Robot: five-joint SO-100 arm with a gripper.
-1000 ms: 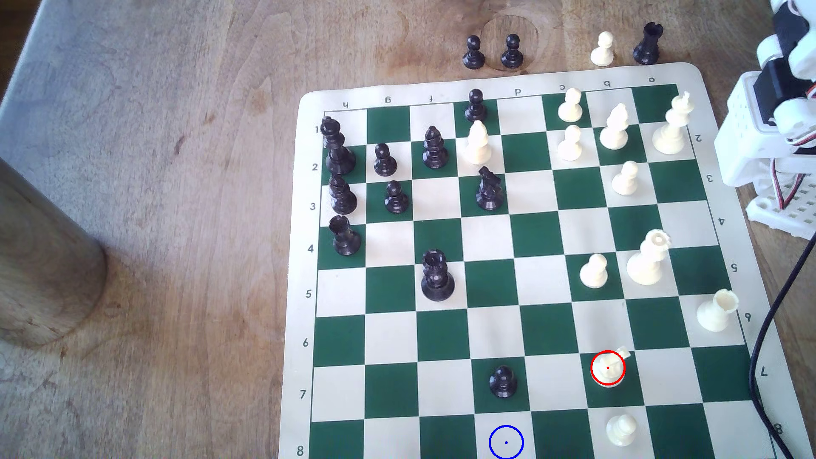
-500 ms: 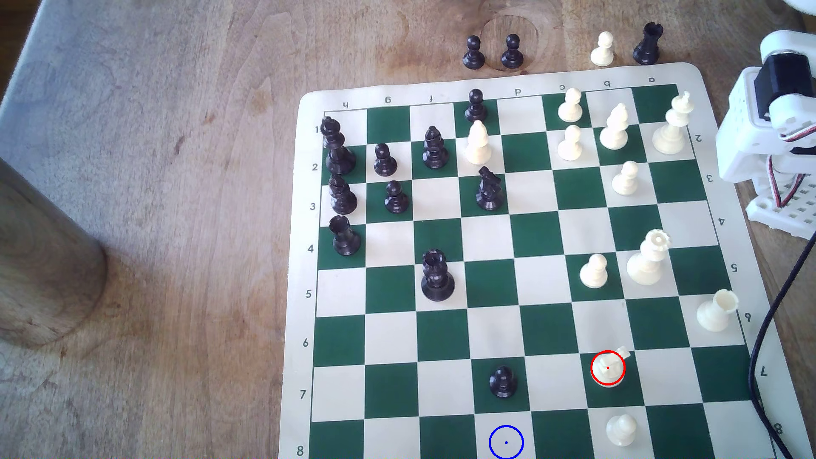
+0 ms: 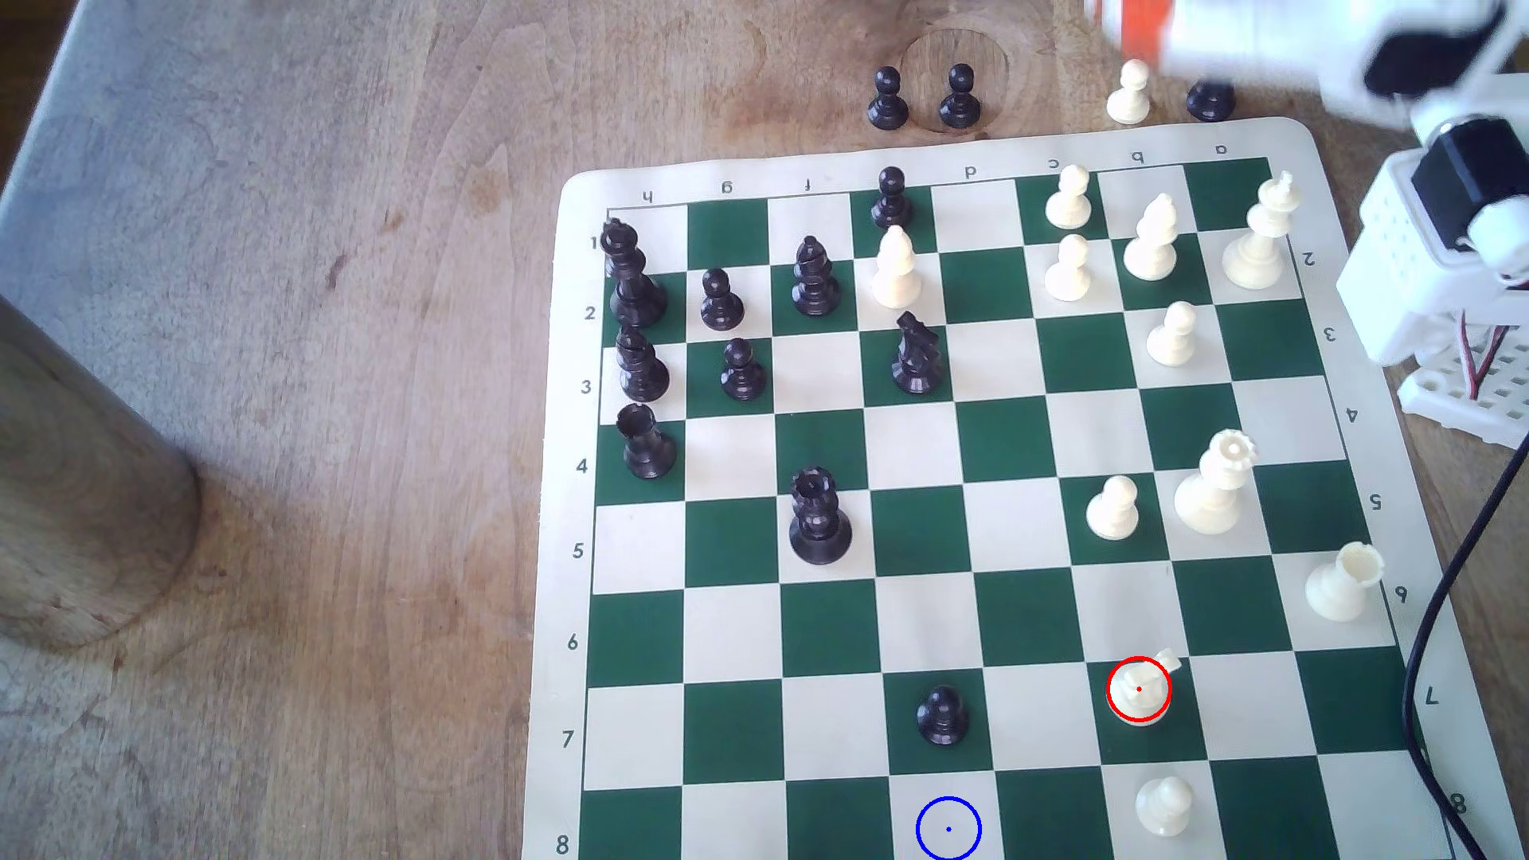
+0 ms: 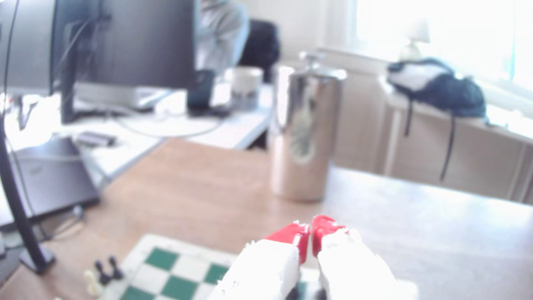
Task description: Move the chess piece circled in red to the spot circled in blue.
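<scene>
Office: monitor (image 4: 124, 43), laptop (image 4: 49, 176), desks.

the cream knight (image 3: 1139, 689) stands upright on a dark green square, well apart from the bare cream e8 square (image 3: 948, 828).

Green-and-cream checked chessboard (image 3: 976, 529), cream knight (image 3: 1139, 690), black pawn (image 3: 942, 716), red-tipped white tool (image 4: 310, 230), brown wooden table (image 3: 331, 331)

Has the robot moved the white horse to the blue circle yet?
Not yet. Nothing is done: the cream-white plastic knight sits inside its red ring, untouched. The red-tipped pincer is shut and empty, far from it. Grabbing, carrying and setting it on the blue-circled cream square remain.
</scene>
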